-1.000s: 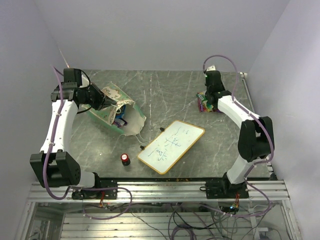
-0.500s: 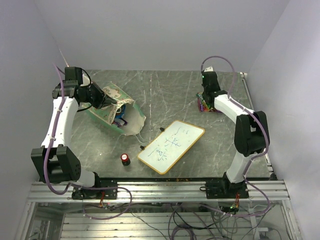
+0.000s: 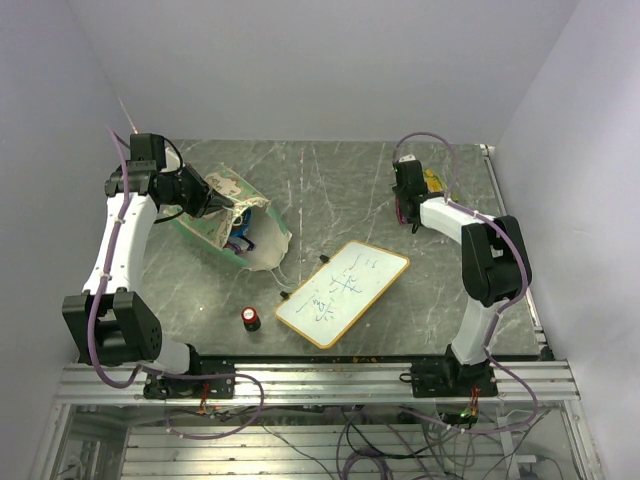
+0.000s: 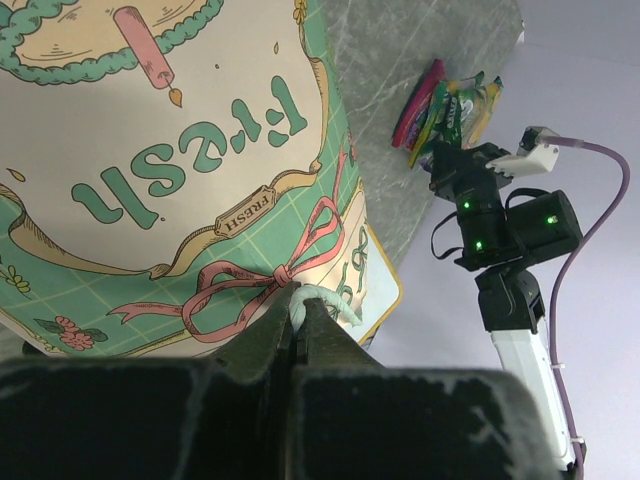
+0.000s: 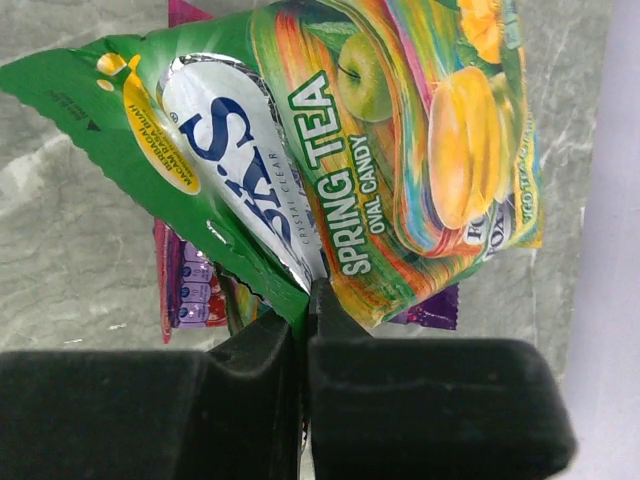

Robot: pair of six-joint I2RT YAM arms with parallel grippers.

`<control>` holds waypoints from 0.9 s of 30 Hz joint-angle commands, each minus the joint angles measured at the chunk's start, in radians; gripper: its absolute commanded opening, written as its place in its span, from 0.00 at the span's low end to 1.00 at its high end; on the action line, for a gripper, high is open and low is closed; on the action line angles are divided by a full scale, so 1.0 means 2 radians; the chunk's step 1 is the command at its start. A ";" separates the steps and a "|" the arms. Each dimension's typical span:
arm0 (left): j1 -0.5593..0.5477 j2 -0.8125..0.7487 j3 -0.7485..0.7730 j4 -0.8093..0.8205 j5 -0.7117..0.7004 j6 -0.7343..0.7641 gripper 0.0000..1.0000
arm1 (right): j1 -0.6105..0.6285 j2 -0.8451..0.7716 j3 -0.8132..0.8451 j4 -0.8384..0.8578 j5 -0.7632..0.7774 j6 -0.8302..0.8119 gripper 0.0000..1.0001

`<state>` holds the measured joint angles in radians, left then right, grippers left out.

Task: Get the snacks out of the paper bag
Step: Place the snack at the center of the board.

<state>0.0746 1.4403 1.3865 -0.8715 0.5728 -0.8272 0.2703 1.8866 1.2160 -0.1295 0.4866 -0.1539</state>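
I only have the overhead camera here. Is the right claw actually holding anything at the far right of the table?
Observer: Yes. Its wrist camera shows the right claw shut on the edge of a green packet marked Spring Tea.
Operator: Anything beneath it?
Observer: A purple packet shows under it.
Operator: And the left claw?
Observer: Pinched shut on the paper bag by its pale string handle.
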 commanded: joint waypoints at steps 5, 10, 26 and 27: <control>-0.002 -0.006 0.022 -0.009 -0.006 0.016 0.07 | 0.001 0.015 0.011 -0.015 -0.057 0.056 0.08; -0.001 -0.014 0.013 -0.007 -0.001 0.016 0.07 | 0.002 -0.012 0.016 -0.020 -0.076 0.055 0.43; -0.001 -0.020 0.006 -0.013 0.010 0.027 0.07 | 0.173 -0.170 -0.070 0.115 -0.462 0.013 0.68; -0.001 -0.019 0.009 -0.023 0.009 0.033 0.07 | 0.206 -0.170 -0.084 0.146 -0.470 -0.014 0.68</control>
<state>0.0738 1.4105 1.3804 -0.8684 0.5747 -0.8089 0.4461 1.5433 1.1645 -0.0372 -0.1814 -0.0212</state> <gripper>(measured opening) 0.073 0.676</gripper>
